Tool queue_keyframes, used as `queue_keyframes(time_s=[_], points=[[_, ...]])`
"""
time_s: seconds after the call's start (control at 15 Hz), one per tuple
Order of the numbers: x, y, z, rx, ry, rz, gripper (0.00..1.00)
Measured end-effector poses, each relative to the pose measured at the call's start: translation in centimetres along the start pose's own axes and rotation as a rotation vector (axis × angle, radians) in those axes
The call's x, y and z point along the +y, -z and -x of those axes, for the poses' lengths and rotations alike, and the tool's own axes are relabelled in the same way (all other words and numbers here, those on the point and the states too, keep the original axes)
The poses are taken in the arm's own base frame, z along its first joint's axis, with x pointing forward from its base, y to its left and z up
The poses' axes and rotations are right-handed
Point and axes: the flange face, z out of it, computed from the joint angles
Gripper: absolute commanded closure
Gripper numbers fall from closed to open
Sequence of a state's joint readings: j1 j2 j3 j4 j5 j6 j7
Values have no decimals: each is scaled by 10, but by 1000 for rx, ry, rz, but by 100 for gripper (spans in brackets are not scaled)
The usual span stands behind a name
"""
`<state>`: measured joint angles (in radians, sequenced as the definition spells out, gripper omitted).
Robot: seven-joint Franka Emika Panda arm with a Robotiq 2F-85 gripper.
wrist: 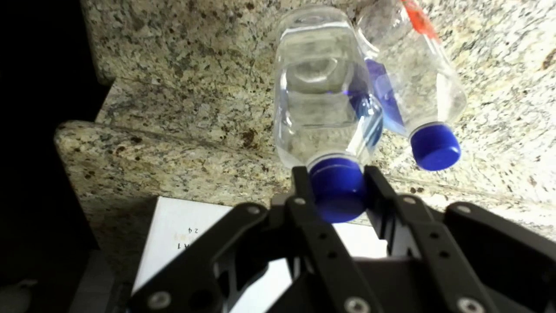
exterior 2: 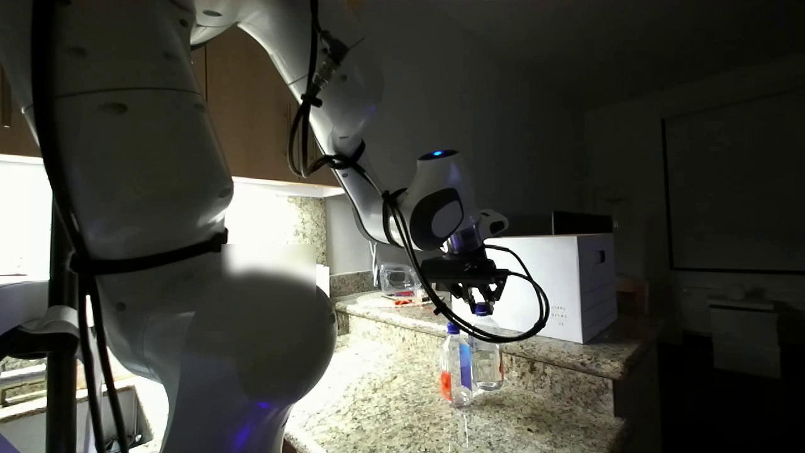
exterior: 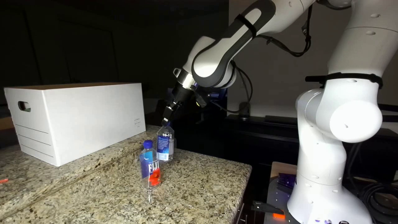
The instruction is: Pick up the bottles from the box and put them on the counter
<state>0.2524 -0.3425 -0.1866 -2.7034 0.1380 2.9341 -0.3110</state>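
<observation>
Two clear bottles with blue caps and blue labels are at the lower counter (exterior: 192, 189). My gripper (wrist: 336, 174) is shut on the blue cap of the farther bottle (exterior: 164, 144), one finger on each side. That bottle is upright; I cannot tell whether its base touches the granite. The gripper shows above it in both exterior views (exterior: 165, 121) (exterior 2: 481, 307). The second bottle (exterior: 150, 165), with a red-orange patch low down, stands close beside it and is free; it also shows in the wrist view (wrist: 417, 82). The white box (exterior: 93, 121) stands behind; its inside is hidden.
The box sits on a raised granite ledge (exterior: 105, 158) above the lower counter. The counter ends at a rounded edge (exterior: 245, 183) towards the robot base. A clear plastic container (exterior 2: 398, 278) and small red items lie on the ledge. A black cable (exterior 2: 528, 333) loops beside the gripper.
</observation>
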Motion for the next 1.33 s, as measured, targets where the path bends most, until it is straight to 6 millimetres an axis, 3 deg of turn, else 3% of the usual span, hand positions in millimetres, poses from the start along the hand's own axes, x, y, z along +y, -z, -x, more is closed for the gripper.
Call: queue_keyframes(time_s=[1.33], points=[[8, -4, 13, -30, 45, 37, 85]])
